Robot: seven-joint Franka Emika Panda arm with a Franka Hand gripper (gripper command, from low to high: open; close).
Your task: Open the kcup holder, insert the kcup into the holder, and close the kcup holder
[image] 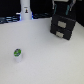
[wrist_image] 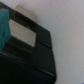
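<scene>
The kcup (image: 18, 53) stood upright on the white counter (image: 45, 60), green top up, toward the exterior view's left and well apart from the kcup holder (image: 63, 26); nothing touched it. Going right, at the far edge of the counter, a tall white bottle-shaped post (image: 25, 8) stood, also left of the holder and farther back than the kcup. Further right, the kcup holder sat near the back of the counter on the exterior view's right, black and boxy, w/ two pale handle strips on its front, both drawers looking shut. The arm (image: 65, 6) hung directly above the holder, pale against the dark background; the claw itself was too blurred in that view to make out.

Wrist view: holder's black body (wrist_image: 30, 60) filled much of the shot, close up, w/ a pale handle strip (wrist_image: 25, 32) on its face & white counter beside it. A teal patch (wrist_image: 3, 27) sat at the pic's edge, maybe a claw part, can't confirm. Claw open or closed: couldn't tell.
</scene>
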